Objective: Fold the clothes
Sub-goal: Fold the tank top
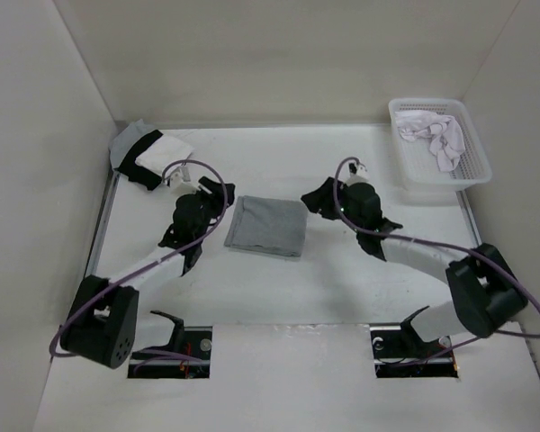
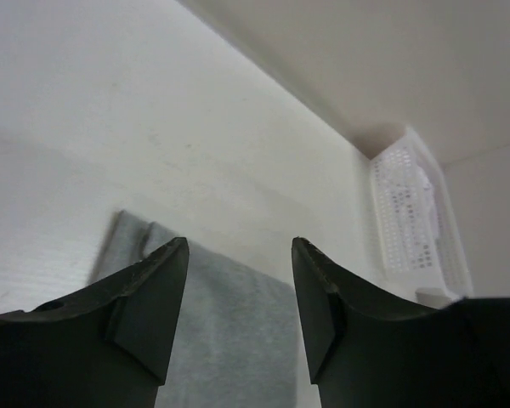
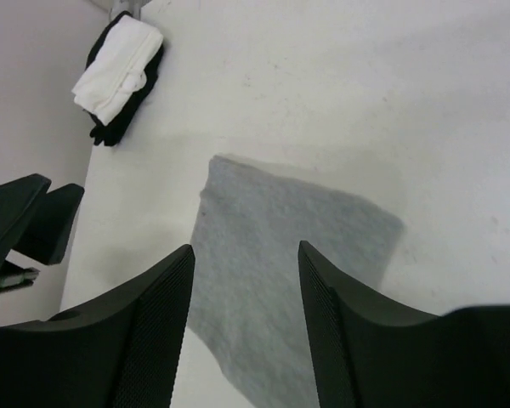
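Centrally in the overhead view, the grey tank top (image 1: 268,226) is shown lying flat on the white tabletop (image 1: 297,297) as a compact, roughly rectangular packet, apparently already doubled over on itself. It is flanked by the left gripper (image 1: 220,205) at its left edge and the right gripper (image 1: 310,200) near its upper right corner. In both wrist views the jaws are seen parted, with only cloth and bare tabletop visible through the gap, so nothing is gripped by either arm.

The garment is judged to be light, soft and limp. No stiffness is to be expected from the knit, so any lifted part will sag and trail the rest after it. It is not fragile, and the matte fabric should not slip readily between the pads. The main hazard is judged to be the layers – if only the top ply is pinched, the packet may peel open.

Hold is therefore best taken at two corners of one edge, one per arm, with all plies caught together.

A stack of black and white clothes (image 1: 148,155) is seen at the upper left, and a white basket (image 1: 432,187) holding a pale garment (image 1: 436,135) at the upper right – both well apart from the tank top.
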